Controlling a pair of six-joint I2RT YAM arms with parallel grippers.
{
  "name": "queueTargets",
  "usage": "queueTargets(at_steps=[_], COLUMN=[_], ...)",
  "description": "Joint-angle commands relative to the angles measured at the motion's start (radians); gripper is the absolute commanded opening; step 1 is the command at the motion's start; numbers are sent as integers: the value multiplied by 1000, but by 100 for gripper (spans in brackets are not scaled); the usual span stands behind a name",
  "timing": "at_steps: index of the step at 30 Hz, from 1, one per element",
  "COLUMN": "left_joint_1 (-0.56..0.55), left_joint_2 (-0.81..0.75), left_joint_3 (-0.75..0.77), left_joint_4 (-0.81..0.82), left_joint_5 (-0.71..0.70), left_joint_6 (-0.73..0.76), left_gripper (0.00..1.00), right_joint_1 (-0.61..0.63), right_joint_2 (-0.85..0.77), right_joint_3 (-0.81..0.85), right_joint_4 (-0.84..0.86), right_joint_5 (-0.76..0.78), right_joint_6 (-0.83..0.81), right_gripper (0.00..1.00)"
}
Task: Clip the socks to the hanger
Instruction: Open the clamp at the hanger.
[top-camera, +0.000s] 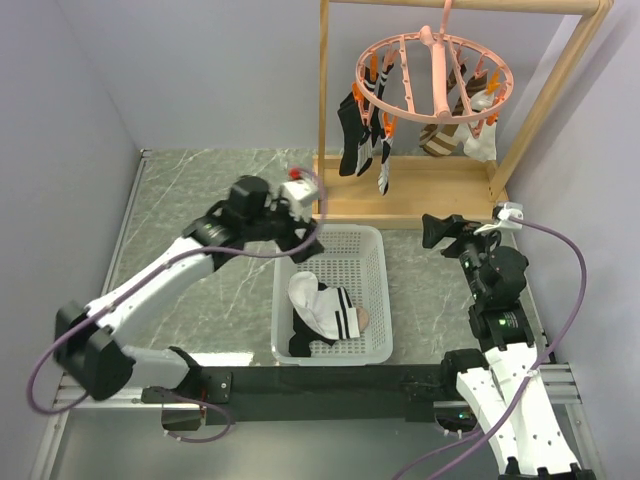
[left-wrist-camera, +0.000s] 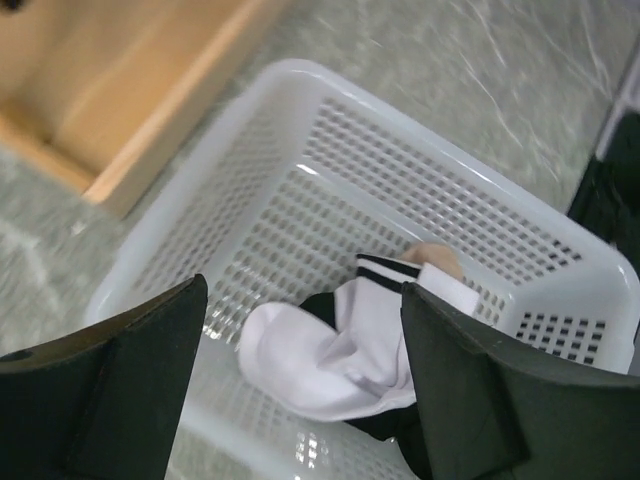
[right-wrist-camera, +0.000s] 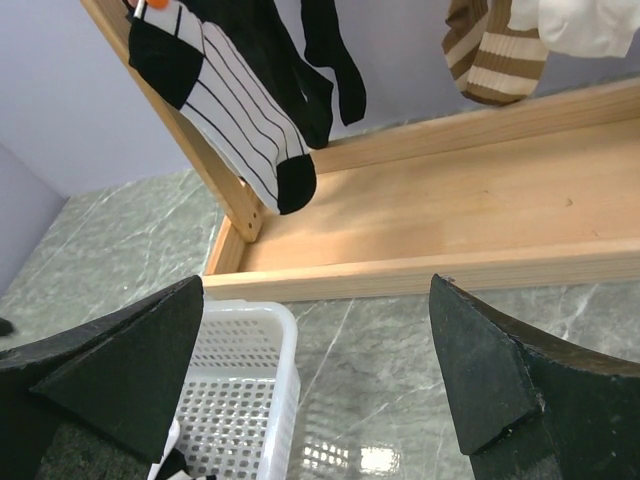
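Observation:
A pile of socks, white with black bands and some black fabric, lies in the near end of a white basket. My left gripper hangs open over the basket's far left part. In the left wrist view its fingers stand wide on either side of the white sock below, clamping nothing. The pink round hanger hangs from the wooden rack at the back right, with several socks clipped to its rim. My right gripper is open and holds nothing, right of the basket, facing the rack.
The wooden rack's base lies just behind the basket. A striped black-and-white sock, a black one and a brown striped one dangle over it. Grey walls close in the left and back sides.

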Motion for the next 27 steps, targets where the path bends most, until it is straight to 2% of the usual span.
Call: queueTargets(at_steps=[1, 6, 13, 17, 18, 21, 23, 27], left_joint_1=[-73, -93, -159, -159, -159, -159, -159, -154], left_joint_2=[119, 272, 388, 363, 349, 291, 241, 163], left_joint_3=[110, 176, 199, 170, 141, 80, 43, -34], left_joint_4=[-101, -155, -153, -69, 4, 110, 219, 322], left_joint_5=[38, 109, 64, 70, 78, 63, 12, -121], left_joint_6=[173, 223, 210, 153, 136, 52, -11, -103], left_gripper=[82, 76, 70, 72, 73, 79, 82, 88], right_joint_1=[1, -2, 0, -2, 0, 0, 0, 0], right_joint_2=[-2, -18, -47, -39, -36, -27, -19, 22], right_joint_3=[-27, -47, -68, -64, -50, -15, 1, 46], right_joint_4=[78, 89, 106, 135, 143, 198, 248, 324], right_joint_5=[-6, 43, 115, 181, 190, 158, 159, 254], right_joint_6=[11, 29, 31, 31, 28, -15, -35, -107], right_gripper=[100, 100, 99, 98, 98, 96, 96, 95])
